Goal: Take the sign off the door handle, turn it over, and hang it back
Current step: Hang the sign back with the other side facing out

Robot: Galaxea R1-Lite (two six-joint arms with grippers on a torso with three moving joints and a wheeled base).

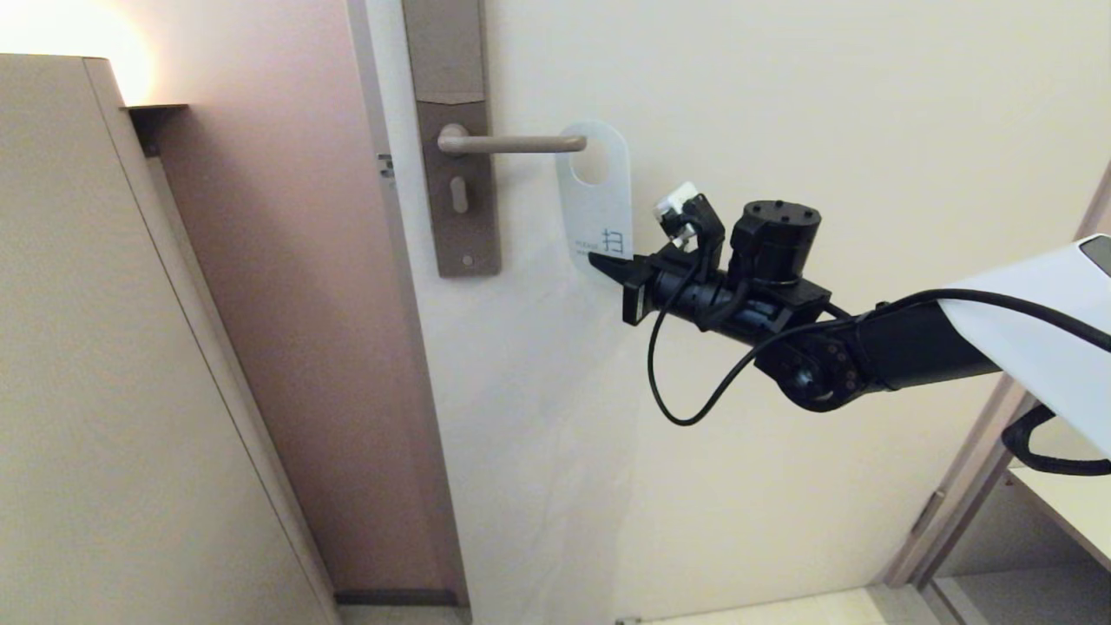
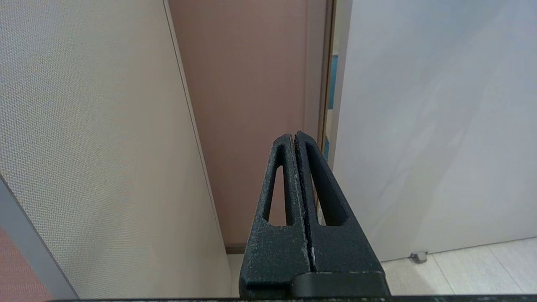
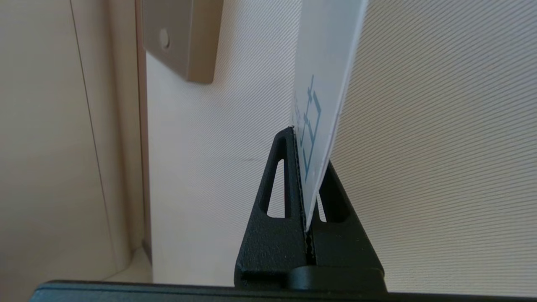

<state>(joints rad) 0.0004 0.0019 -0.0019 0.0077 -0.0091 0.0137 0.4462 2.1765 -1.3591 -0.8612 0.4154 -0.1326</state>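
Clamped on the sign's (image 1: 595,195) lower edge, the right gripper (image 1: 608,265) sits mid-frame; its hole is just off the door handle's (image 1: 512,143) tip. Rehanging remains. Left gripper (image 2: 295,138) clenched, empty.

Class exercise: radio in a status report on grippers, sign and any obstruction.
Right gripper shut on the sign's lower edge. Sign white face out, at the door handle tip. Left gripper shut, empty. No obstruction seen.
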